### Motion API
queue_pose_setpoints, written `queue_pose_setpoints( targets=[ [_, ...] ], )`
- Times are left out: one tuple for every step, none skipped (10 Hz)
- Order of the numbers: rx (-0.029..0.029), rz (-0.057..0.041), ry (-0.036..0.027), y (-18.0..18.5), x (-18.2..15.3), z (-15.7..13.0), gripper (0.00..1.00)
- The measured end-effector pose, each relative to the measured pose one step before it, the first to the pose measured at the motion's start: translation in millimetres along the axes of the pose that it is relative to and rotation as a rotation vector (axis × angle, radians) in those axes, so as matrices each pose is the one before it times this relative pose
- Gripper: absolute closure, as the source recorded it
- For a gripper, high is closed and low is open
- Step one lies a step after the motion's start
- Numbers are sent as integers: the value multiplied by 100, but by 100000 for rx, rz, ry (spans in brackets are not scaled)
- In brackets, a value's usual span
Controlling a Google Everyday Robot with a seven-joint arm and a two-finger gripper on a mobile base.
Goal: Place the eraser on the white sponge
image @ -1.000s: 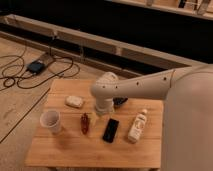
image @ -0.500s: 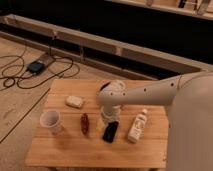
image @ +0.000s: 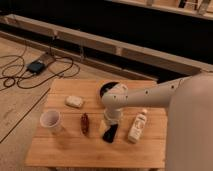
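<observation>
Reaching step: the gripper (image: 110, 123) hangs spread over the eraser (image: 109, 134); next clamp it, carry left to the white sponge (image: 74, 101).

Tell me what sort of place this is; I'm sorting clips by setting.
Probably a lab or workshop: small wooden table, loose cables on the floor, robot gripper above the eraser.

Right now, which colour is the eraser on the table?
Black; the camera view shows the eraser best, with the gripper hanging just above its far end.
</observation>
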Motion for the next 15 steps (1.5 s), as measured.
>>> queue_pose_setpoints(
  targets=[
    [152,1579,-342,-558,201,135,26],
    [43,1035,-190,-339,112,133,26],
    [-112,767,-159,-223,48,189,26],
    [-173,232,22,-26,-34,199,26],
    [-445,37,226,150,-80,369,26],
    [-564,322,-195,136,-182,279,26],
    [-380,485,-420,59,-232,161,26],
    [-291,670,-574,28,-308,152,26],
    [-193,594,-637,87,-384,173,26],
    [84,361,-161,12,-184,95,26],
    [241,310,-157,7,-246,155,26],
    [272,85,72,41,-157,144,26],
    [239,66,64,88,-184,118,26],
    [321,60,224,48,-113,76,26],
    [419,-63,728,141,-21,89,26]
  ],
)
